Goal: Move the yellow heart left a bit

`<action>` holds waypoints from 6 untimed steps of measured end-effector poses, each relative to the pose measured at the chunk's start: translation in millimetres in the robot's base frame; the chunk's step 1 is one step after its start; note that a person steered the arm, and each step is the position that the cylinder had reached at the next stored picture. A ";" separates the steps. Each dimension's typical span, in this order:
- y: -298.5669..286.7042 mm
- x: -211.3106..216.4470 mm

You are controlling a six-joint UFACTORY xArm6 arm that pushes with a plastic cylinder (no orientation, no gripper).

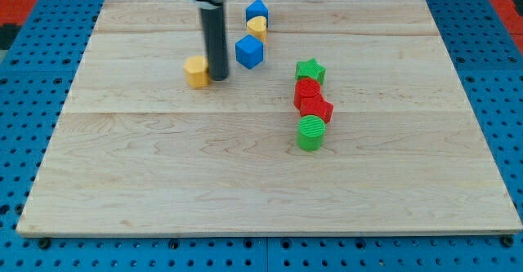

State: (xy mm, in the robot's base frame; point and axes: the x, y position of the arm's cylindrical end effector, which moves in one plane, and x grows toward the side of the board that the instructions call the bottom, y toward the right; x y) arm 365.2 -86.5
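Our tip (219,78), a plain dark rod with no pincer and so nothing held, sits in the frame's upper left, touching the right side of the small yellow hexagonal block (196,71) on the pale wooden board (163,174). We judge the leftward push underway or about to begin; how far along, unclear.

Bright, even overhead light washing over surface (245,174); shadows staying short, soft; focus holding sharp, slight blur at top.
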 end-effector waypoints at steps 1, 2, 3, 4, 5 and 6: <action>2.7 -15.3; 46.1 16.3; 121.1 -6.0; 149.2 -35.4; 148.6 -56.1; 148.6 -72.8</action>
